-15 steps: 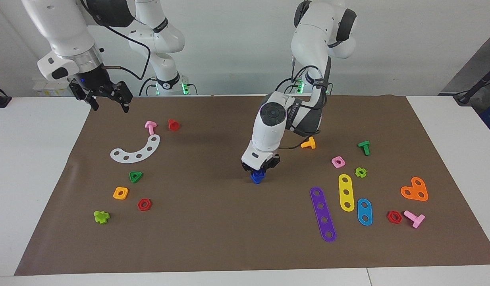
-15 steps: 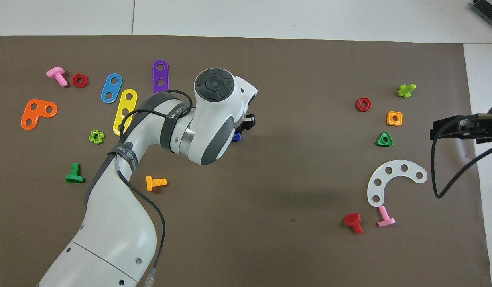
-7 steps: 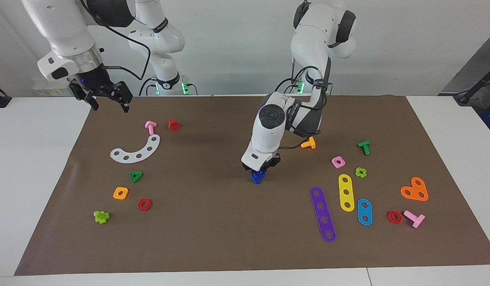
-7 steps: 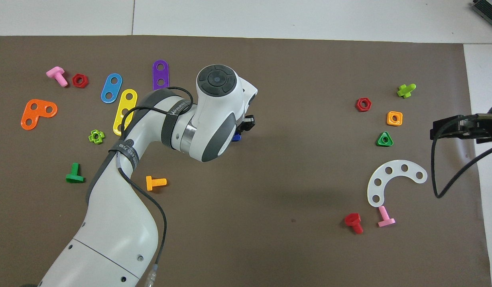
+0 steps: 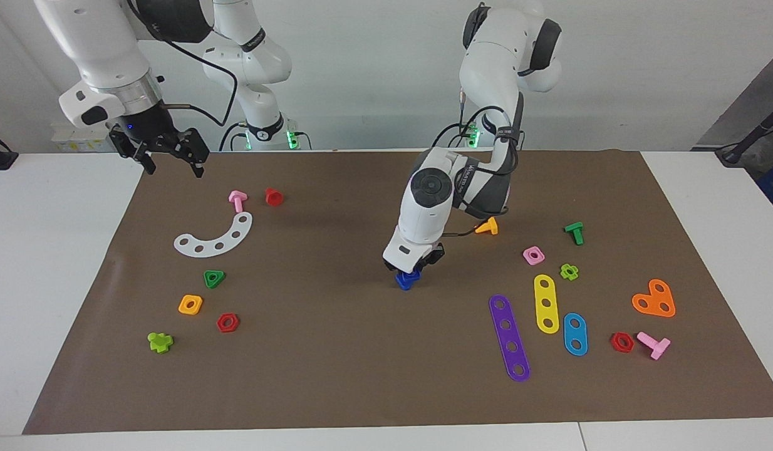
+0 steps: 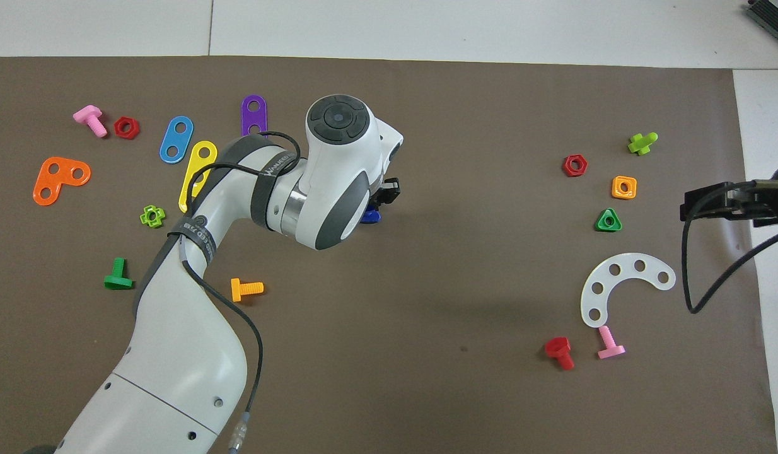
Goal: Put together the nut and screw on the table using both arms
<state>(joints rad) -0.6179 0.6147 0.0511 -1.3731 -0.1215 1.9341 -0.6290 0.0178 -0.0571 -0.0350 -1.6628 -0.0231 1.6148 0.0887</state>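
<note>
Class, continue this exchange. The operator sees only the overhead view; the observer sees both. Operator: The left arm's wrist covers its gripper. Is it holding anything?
Observer: Yes. The left gripper is shut on a blue piece, low at the middle of the mat.
Operator: Does that arm hide anything else?
Observer: A pink square nut, lying beside the yellow strip.
Operator: And the right gripper?
Observer: The right gripper hangs open and empty over the mat's edge, waiting.
</note>
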